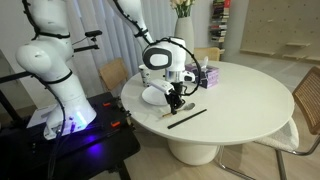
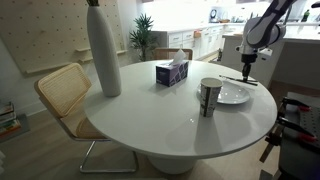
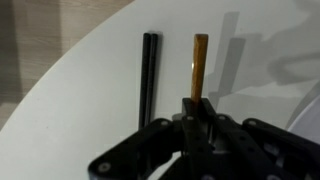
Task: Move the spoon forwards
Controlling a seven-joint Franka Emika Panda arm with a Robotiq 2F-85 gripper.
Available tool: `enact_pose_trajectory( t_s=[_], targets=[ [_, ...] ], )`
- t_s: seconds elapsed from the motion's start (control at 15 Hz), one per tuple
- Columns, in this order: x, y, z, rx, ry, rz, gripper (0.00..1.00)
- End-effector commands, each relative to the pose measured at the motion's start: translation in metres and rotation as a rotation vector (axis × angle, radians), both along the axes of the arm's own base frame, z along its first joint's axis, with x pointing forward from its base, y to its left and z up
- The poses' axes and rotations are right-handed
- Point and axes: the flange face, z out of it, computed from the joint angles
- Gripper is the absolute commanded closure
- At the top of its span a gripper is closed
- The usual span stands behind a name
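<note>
One plate (image 2: pixel 236 96), one cup (image 2: pixel 209 96), one tissue box (image 2: pixel 171 73), one tall vase (image 2: pixel 103 55), two black sticks (image 1: pixel 187 118).

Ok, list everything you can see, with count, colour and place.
table: one, white, round, centre
plate: one, white, table edge by the arm
cup: one, white with a black pattern, beside the plate
tissue box: one, dark, mid-table
vase: one, tall white, on the table
sticks: two, black, flat on the table beside the spoon
spoon: one, slim, looks brownish in wrist view, in the gripper
chairs: at least two, wicker-backed, around the table
plant: one, green, background
arm: one, white, over the table
gripper: one, black, shut on the spoon
</note>
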Motion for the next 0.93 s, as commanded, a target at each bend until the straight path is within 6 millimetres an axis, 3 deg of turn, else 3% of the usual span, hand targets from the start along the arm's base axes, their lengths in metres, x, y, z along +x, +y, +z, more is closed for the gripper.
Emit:
enact_pose_trajectory(
  t_s=[0.0, 0.87],
  targets=[
    [0.003, 0.003, 0.005, -0.001, -0.022, -0.045, 0.97],
    [-0.003, 0.005, -0.007, -0.005, 0.01, -0.054, 0.97]
  ],
)
